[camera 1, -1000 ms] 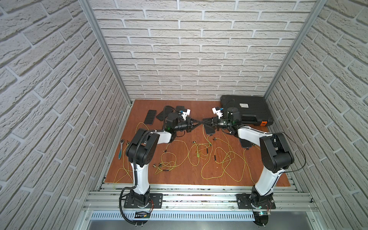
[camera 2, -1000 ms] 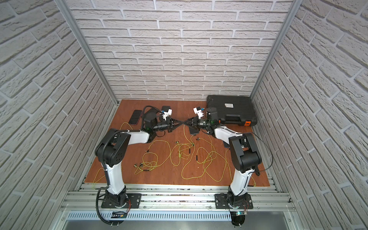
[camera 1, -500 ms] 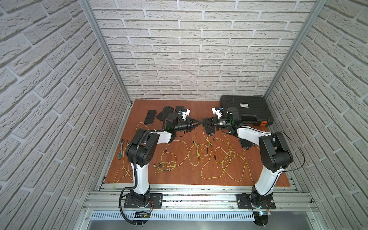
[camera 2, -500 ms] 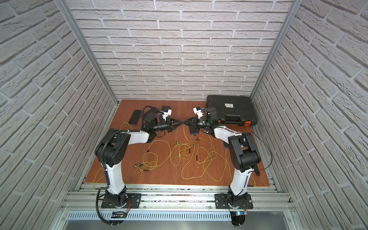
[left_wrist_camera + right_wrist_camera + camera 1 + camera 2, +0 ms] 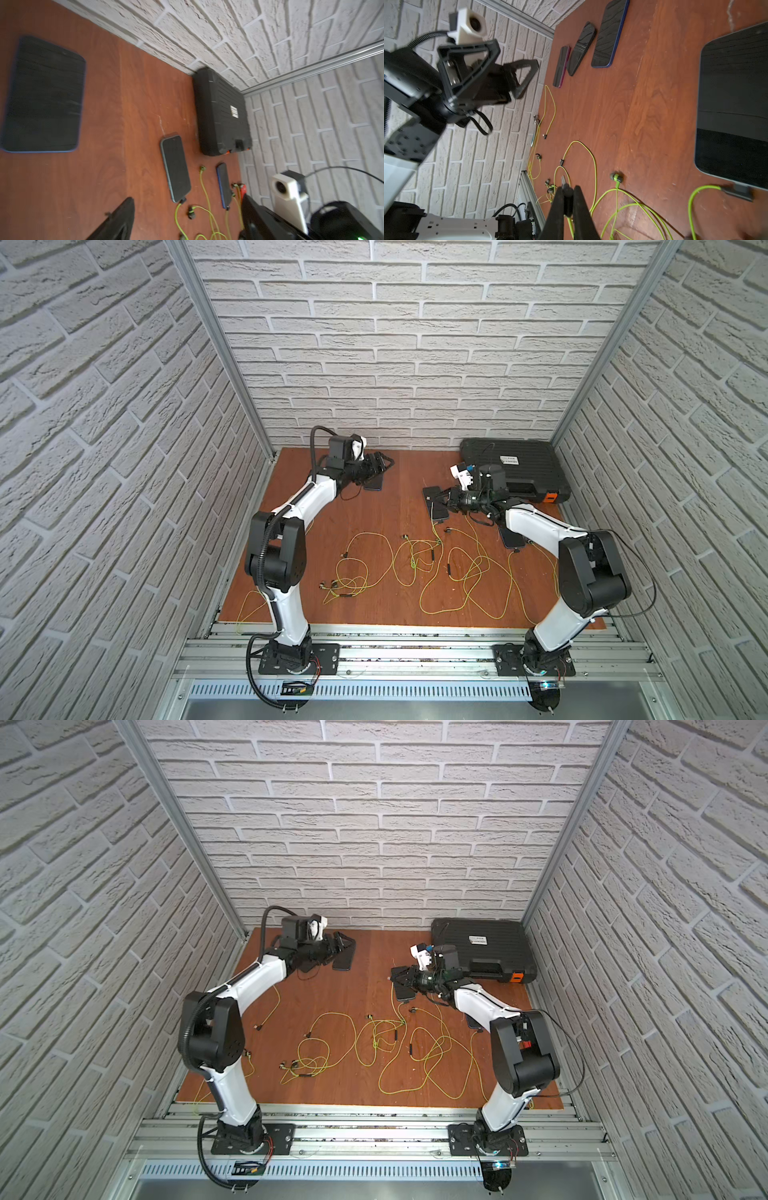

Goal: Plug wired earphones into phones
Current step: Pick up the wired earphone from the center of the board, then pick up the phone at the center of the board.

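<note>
My right gripper [image 5: 568, 190] is shut on a small dark plug whose metal tip sticks out past the fingertips. Its yellow-green cord trails back between the fingers. In both top views this gripper [image 5: 430, 499] [image 5: 392, 977] hovers over a phone [image 5: 439, 512] that has a cord plugged in. My left gripper [image 5: 384, 462] [image 5: 188, 197] stands open and empty above the phones at the back left [image 5: 372, 481] [image 5: 610, 35]. More wired earphones [image 5: 415, 560] lie tangled mid-table. Another phone [image 5: 512, 539] lies under the right forearm, also with a cord in it.
A large ribbed black case [image 5: 523, 464] with an orange latch sits in the back right corner, close behind the right wrist. Brick walls close in the back and both sides. Loose cords reach the table's front edge [image 5: 457, 624].
The two grippers met tip to tip at mid-table. The left one has opened, let go and pulled back toward the back wall. The right stays shut on the plug.
</note>
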Available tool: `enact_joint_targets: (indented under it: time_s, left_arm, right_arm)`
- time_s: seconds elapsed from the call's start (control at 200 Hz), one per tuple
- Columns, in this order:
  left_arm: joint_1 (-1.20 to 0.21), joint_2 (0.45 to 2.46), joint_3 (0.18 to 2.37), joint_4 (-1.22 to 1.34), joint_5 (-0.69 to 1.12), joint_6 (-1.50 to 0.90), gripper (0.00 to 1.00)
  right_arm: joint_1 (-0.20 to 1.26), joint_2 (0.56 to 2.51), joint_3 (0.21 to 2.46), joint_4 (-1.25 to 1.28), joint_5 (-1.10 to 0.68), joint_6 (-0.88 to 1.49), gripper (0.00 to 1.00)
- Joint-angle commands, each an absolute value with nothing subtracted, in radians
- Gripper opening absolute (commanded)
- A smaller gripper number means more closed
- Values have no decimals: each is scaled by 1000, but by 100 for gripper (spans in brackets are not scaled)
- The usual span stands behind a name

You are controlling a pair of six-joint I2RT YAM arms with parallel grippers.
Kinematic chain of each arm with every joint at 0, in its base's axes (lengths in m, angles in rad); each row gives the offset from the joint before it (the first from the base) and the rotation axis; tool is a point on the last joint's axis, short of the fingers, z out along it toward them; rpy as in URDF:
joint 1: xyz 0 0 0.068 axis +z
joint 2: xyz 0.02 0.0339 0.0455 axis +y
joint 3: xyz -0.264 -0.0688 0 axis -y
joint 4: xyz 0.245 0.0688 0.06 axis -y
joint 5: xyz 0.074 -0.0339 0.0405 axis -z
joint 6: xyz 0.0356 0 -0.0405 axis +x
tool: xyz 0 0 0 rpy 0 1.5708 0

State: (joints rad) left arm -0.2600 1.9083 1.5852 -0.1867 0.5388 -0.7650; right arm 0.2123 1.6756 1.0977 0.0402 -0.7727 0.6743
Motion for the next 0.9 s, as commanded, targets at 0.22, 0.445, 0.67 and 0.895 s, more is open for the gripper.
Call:
enact_joint_targets:
  time_s: [0.22,0.445,0.67,0.895]
  left_arm:
    - [-280,2309,2110,-817,42,-410,89]
    - [-302,2477,2273,-859,-70,-374,94]
    - [-348,2587,2348,-899,-118,-277,98]
    - [-341,2722,2531,-998,-91,-252,95]
  right_arm:
    - [212,1520,991,-199,-639,484,6]
    - [213,1461,926,-223,-611,470,6]
    - [212,1453,917,-258,-587,449,6]
    - [212,1455,915,-266,-581,448,6]
